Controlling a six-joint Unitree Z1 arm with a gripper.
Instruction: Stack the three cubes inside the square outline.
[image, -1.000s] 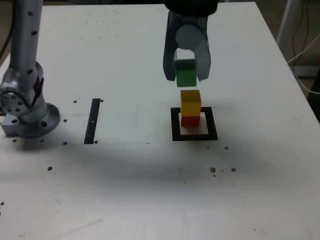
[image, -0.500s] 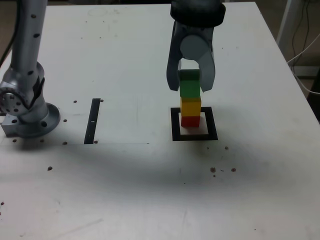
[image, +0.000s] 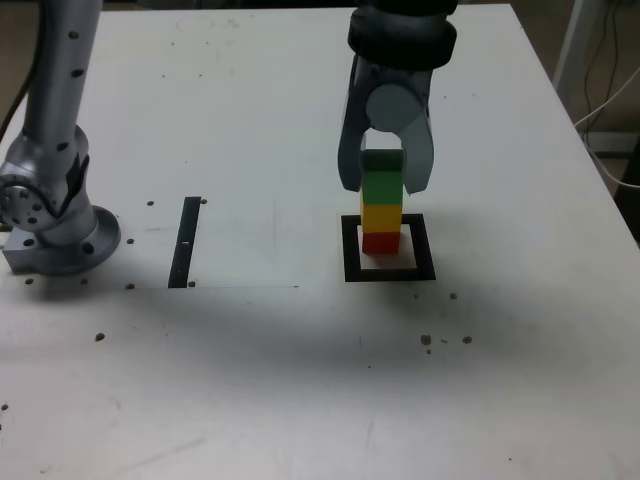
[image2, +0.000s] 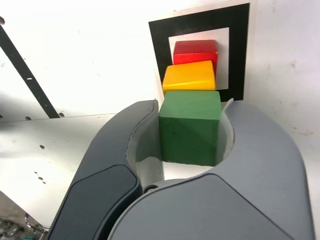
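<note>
A tower of three cubes stands inside the square outline (image: 350, 250) (image2: 160, 35). The red cube (image: 380, 241) (image2: 196, 51) is at the bottom and the yellow cube (image: 381, 215) (image2: 190, 76) rests on it. On top sits the green cube (image: 381, 187) (image2: 190, 127), resting on the yellow one. My gripper (image: 384, 186) (image2: 192, 107) comes down from above and is opening to let go of the green cube, one finger on each side of it. The wrist view shows the green cube filling the space between the fingers.
A narrow black strip (image: 186, 242) (image2: 25, 75) lies on the white table at the exterior view's left of the square. The arm's metal base (image: 50, 220) stands at the far left. Cables (image: 610, 90) hang past the table's right edge. Small dark specks dot the tabletop.
My gripper has come down with the green cube, from a gap above the yellow cube to resting on it. Red and yellow cubes have not moved.
</note>
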